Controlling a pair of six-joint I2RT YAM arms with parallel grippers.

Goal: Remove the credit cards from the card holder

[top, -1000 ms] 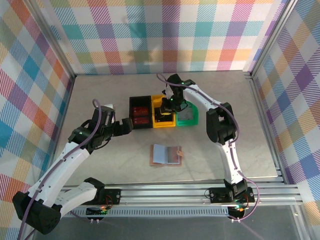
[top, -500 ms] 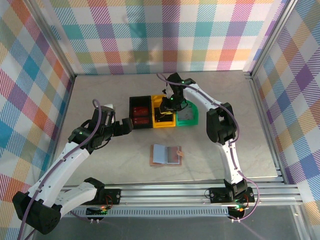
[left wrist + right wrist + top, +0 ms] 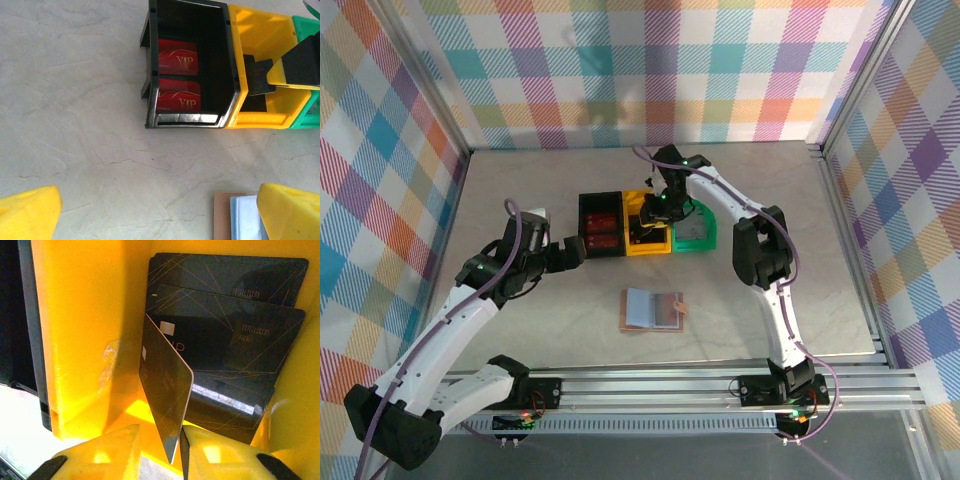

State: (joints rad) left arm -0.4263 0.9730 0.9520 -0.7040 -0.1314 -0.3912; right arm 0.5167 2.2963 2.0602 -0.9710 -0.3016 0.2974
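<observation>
The flat plastic cards [image 3: 179, 57] in the black plastic bin [image 3: 185, 118], at the top of the left wrist view, are red with gold letters. The thin plastic cards [image 3: 225, 325] in the yellow plastic bin [image 3: 75, 315] are black with fine gold lines.

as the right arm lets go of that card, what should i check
1. Grip: the card is no longer pinched between the right gripper's jaws: ok.
2. Target: it is over the yellow bin, above the stacked cards: ok.
3. Lying flat for release: not ok, it stands tilted on edge.
4. The left gripper is open and apart from the bins: ok.
5. The card holder is emptied: cannot tell.
</observation>
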